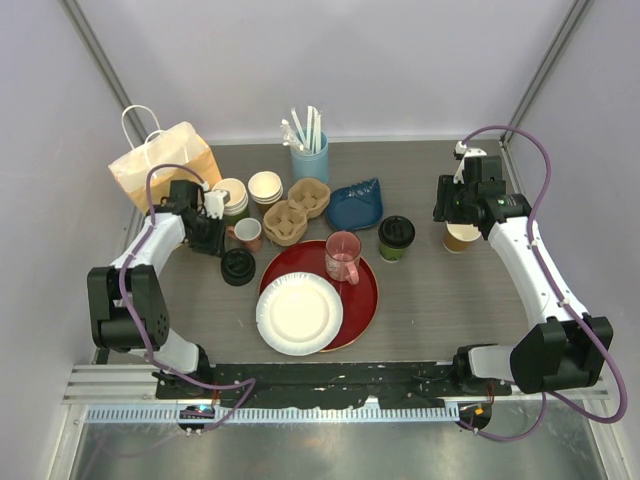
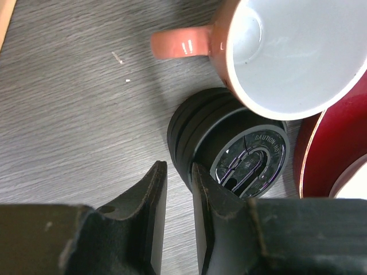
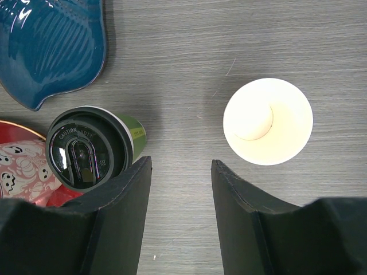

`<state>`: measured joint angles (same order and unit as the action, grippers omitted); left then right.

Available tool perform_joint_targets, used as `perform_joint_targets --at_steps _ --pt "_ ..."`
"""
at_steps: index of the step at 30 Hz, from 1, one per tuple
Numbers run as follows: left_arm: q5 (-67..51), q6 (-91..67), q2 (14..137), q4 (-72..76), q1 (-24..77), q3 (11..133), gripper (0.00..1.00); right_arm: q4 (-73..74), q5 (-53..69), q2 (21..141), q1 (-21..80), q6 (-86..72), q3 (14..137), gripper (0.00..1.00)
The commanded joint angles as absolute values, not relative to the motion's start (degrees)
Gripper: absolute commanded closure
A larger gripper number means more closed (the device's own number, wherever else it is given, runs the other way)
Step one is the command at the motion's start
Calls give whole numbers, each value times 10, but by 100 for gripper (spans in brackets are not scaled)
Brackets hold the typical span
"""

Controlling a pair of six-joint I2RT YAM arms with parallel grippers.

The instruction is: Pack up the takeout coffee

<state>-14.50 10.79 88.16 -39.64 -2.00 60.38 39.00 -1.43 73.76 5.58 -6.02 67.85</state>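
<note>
Left fingers (image 2: 179,167) are nearly together, just a thin strip of bench (image 2: 86,114) showing between them, and they're holding nothing. In the left wrist view a stack of black lids (image 2: 229,149) sits right at their tips, a bit to the right. One finger looks to be up against the stack's side, but I can't tell if it's actually touching. Just past the lids there's a salmon mug (image 2: 292,46), and the red plate (image 2: 332,154) edges in at the right.

Going across the top view: a paper bag (image 1: 165,165) at the far left, then lidless stacked cups (image 1: 235,195), a cardboard cup carrier (image 1: 295,210), and a blue cup of utensils (image 1: 308,155) behind it. Mid-bench, a white paper plate (image 1: 298,312) and a pink mug (image 1: 343,258) sit on the red plate, with a blue dish (image 1: 355,205) further back.

The green coffee cup (image 3: 94,152) stands upright with its black lid on, just right of the red plate. In the right wrist view it's outside the fingers, just beside the left-hand one. The brown paper cup (image 3: 268,121) stands open-topped, ahead of the right-hand finger and off to that side, not between them.

Right fingers (image 3: 182,163) are spread apart over bare bench, gripping nothing.
</note>
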Motion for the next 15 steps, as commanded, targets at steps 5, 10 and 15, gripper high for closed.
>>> perform_joint_targets --at_steps 5,10,15 --pt "-165 105 902 -395 -15 603 76 372 -19 716 60 -52 676 48" --pt "-171 114 901 -401 -14 592 77 372 -18 719 60 -51 679 48" --pt "-190 113 897 -403 -12 595 92 372 -16 722 60 -51 681 48"
